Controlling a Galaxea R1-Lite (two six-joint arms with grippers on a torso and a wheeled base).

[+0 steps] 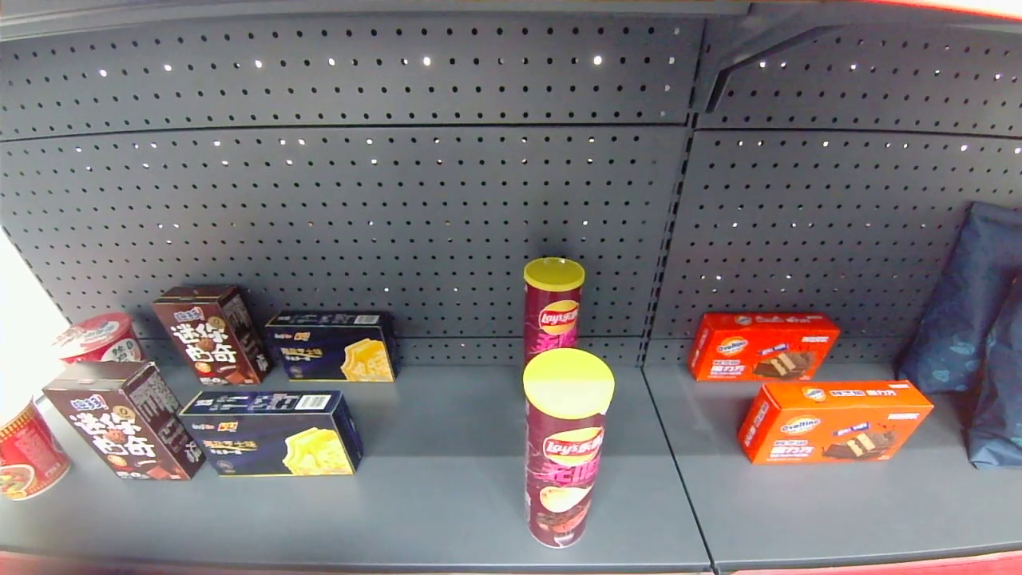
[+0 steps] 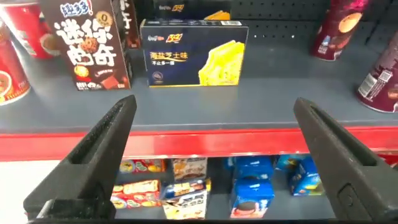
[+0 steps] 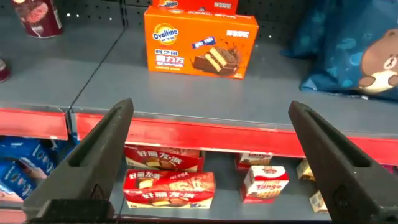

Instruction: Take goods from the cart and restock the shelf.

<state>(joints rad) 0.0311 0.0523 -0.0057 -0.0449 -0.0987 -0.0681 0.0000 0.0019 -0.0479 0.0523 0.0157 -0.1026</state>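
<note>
On the grey shelf [image 1: 447, 503] two tall chip cans with yellow lids stand in the middle, one at the front [image 1: 568, 447] and one behind it [image 1: 552, 307]. Two orange cake boxes [image 1: 834, 419] lie to the right. On the left are two dark blue boxes [image 1: 271, 431] and two brown cookie boxes [image 1: 124, 431]. My left gripper [image 2: 214, 104] is open and empty, held off the shelf's front edge and facing a dark blue box [image 2: 194, 53]. My right gripper [image 3: 210, 107] is also open and empty, facing an orange cake box [image 3: 200, 42].
Red noodle cups [image 1: 28, 451] stand at the far left and dark blue bags [image 1: 970, 311] lean at the far right. A red shelf lip [image 2: 199, 140] runs along the front. Below it a lower shelf holds several small boxes [image 3: 168, 180]. Bare shelf lies between the cans and the boxes.
</note>
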